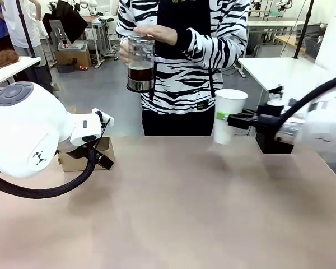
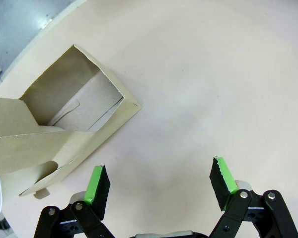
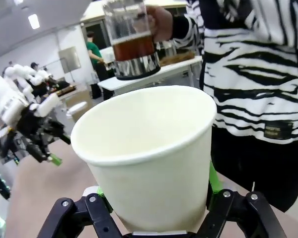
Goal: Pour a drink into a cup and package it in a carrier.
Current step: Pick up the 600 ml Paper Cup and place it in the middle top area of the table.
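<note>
A person at the far side holds a clear glass jar in both hands; the dark brown drink fills its lower part. My right gripper is shut on the plain white cup, held upright above the table near the far edge. In the right wrist view the open, empty cup sits between the green pads, with the jar above and behind it. The brown cardboard carrier rests on the table's left. My left gripper hovers open just beside it, holding nothing.
The beige table stretches wide between the two arms. My left arm's white body hides part of the carrier in the front view. Other tables and people stand in the background.
</note>
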